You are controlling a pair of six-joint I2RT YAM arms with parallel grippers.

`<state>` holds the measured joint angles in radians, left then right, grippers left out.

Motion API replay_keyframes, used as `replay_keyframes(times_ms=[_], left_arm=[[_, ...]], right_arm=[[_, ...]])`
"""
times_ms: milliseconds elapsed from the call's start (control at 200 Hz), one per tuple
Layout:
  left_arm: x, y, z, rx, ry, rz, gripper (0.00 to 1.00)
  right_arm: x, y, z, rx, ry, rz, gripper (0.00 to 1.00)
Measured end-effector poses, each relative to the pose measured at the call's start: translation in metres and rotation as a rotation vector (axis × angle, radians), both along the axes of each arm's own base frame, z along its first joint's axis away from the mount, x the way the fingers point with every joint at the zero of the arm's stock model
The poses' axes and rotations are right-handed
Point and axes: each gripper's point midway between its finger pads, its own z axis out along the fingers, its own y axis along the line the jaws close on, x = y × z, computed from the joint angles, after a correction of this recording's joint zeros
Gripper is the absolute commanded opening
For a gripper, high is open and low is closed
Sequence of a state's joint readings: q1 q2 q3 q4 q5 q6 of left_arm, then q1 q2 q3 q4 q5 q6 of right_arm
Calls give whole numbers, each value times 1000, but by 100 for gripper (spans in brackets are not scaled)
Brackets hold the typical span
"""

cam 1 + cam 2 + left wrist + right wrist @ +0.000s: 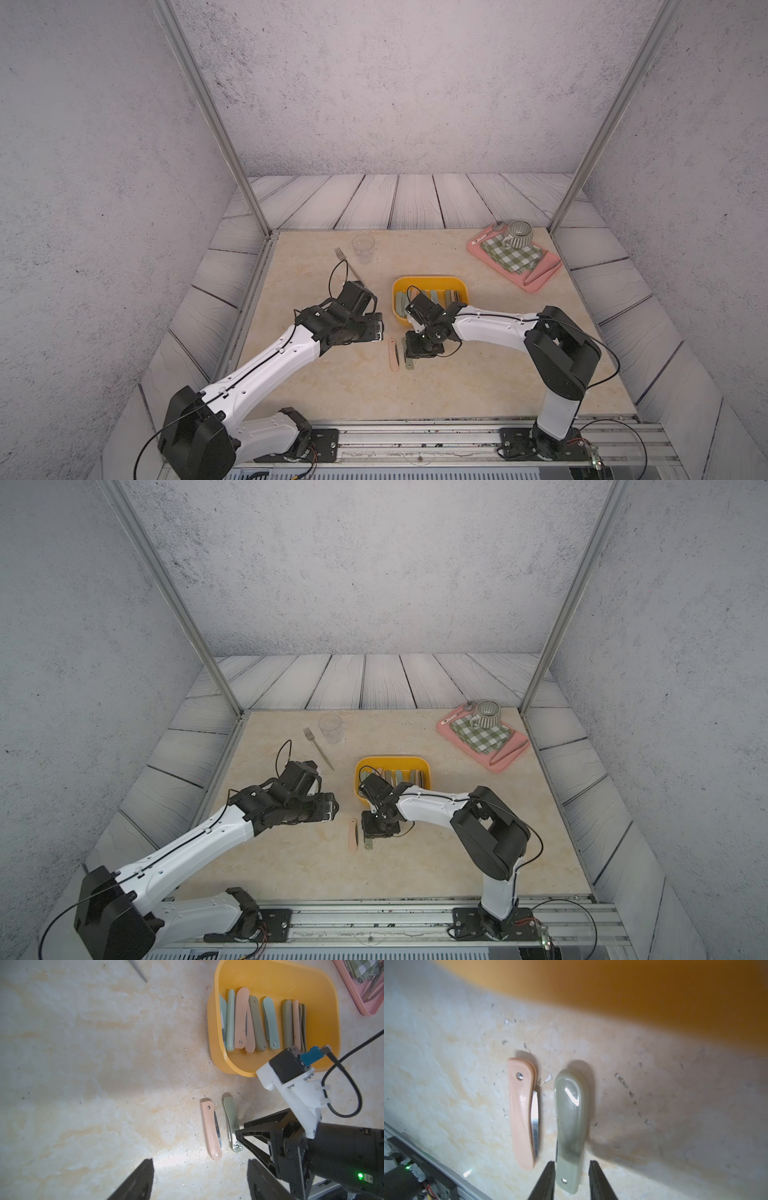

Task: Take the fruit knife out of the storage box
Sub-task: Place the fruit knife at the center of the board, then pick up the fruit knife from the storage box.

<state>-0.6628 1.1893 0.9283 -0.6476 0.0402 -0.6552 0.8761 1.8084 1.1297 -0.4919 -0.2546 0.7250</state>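
On marbled tabletop (446, 1088) — glossy, curved green knife (569, 1126)

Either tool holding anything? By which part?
Nothing held: the right tool straddles the pivot end of the green knife, jaws clear of it; the left tool is empty.

Lower centre, green fruit knife (570, 1126) is gleaming glossy smooth plastic; pink knife (522, 1113) is showing the same, metal blade glinting. storage box (276, 985) is looking smooth plastic; tabletop (104, 1064) is looking scuffed, stone-like.
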Motion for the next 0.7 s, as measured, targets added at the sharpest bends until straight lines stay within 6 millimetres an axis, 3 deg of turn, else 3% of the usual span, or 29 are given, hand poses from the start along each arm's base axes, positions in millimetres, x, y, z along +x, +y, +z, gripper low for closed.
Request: replay_keyframes(times_ms=[135,420,485,530,701], left_arm=[[1,-1,2,1,-4,-8,77],[22,-17,23,-6,-46,-38,79],[29,-23,28,-6,-56,-47,78],[34,-28,31,-8,-61,-57,76],[58,-54,33,-15,-51,-101,69]], right_arm=[[4,-9,18,-44,-39,18,50],[33,-22,89,-52,-187,34,70],[43,-33,96,-74,-200,16,81],[50,-41,99,-92,-208,5,99],[78,-76,106,-140,-219,-70,99]])
